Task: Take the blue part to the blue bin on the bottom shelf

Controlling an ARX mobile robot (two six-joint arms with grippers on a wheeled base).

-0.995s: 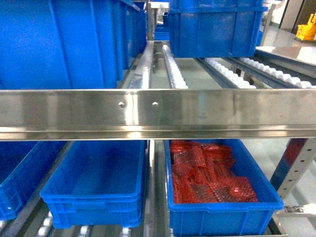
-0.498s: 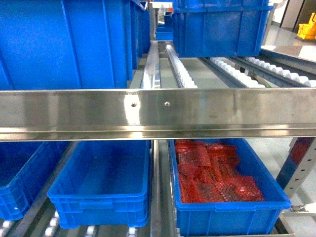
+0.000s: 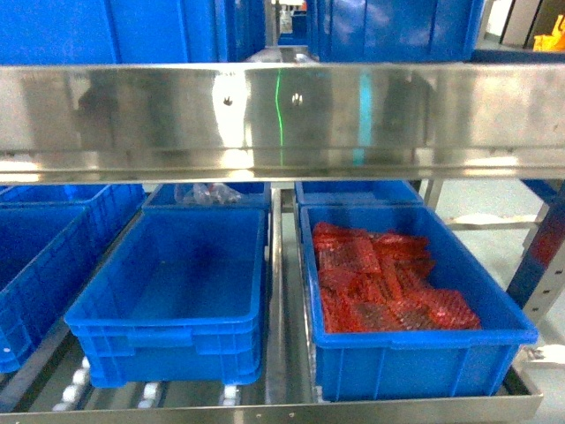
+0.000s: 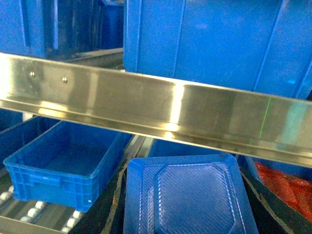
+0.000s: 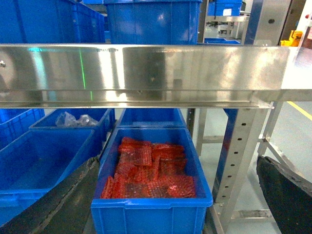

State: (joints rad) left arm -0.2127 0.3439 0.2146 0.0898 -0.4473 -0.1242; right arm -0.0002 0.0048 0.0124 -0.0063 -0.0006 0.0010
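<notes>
Grips the blue part [image 4: 190,192] in the left claw [image 4: 187,202], level with the upper rail [image 4: 146,105], short of the empty blue bin [image 3: 168,353] on the bottom shelf [image 3: 397,409]. Spreads the right claw [image 5: 175,195] wide, empty. Looks past pickup; leaves reaching in and releasing.

Big steel rail [image 3: 282,115] runs straight across the front, so the only way in is the gap underneath it. Below, on the bottom shelf [image 3: 282,408], the middle blue bin [image 3: 168,340] is wide open on top. The bin beside it [image 3: 415,367] is filled with red packets [image 3: 388,287]. More bins [image 3: 207,196] crowd in behind.
</notes>
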